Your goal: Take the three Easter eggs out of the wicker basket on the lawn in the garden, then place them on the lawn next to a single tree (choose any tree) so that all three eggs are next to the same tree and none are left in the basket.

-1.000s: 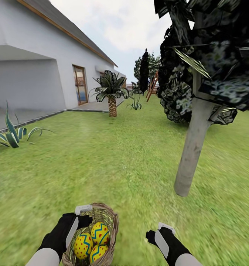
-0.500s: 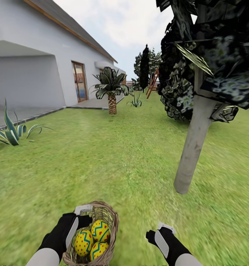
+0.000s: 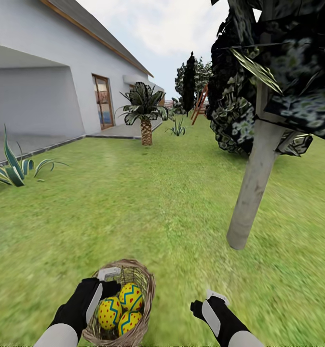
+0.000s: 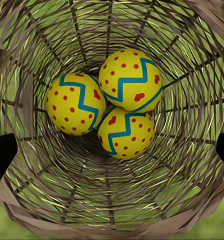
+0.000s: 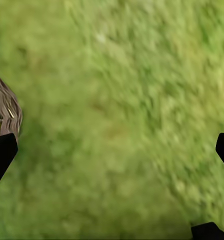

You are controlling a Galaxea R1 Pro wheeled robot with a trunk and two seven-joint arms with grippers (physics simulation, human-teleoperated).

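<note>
Showing the garden scene w/ both arms low in the head view: a small round tan-brown woven wicker basket (image 3: pixel 133 274) sits on the mottled green grass lawn (image 3: pixel 148 202), just in front of the robot, w/ three yellow Easter eggs w/ red dots and blue-green zigzag bands (image 3: pixel 121 308) lying together inside it, touching one another. Left gripper (image 3: pixel 102 289), black w/ white pads, sits at the basket's left rim, one finger reaching over the braided edge; in the left wrist view its two dark fingertips (image 4: pixel 2 157) stand far apart at opposite edges, looking straight down into the basket interior (image 4: pixel 112 200) at the eggs (image 4: pixel 109 102), nothing clamped between them. Right gripper (image 3: pixel 208 303) hangs over bare grass to the right of the basket, apart from it; in the right wrist view its fingertips (image 5: pixel 2 155) are likewise spread wide over grass (image 5: pixel 121 115), w/ a bit of the basket's wicker wall (image 5: pixel 4 112) at one edge. Pale grey smooth-trunked tree w/ dark blocky speckled foliage (image 3: pixel 254 183) stands ahead and to the right, leaning slightly, well apart from the basket. Further back: short palm w/ scaly brown trunk (image 3: pixel 146 130), white house (image 3: pixel 47 91) at left, spiky striped-leaf plant (image 3: pixel 13 168) by the paved edge.
</note>
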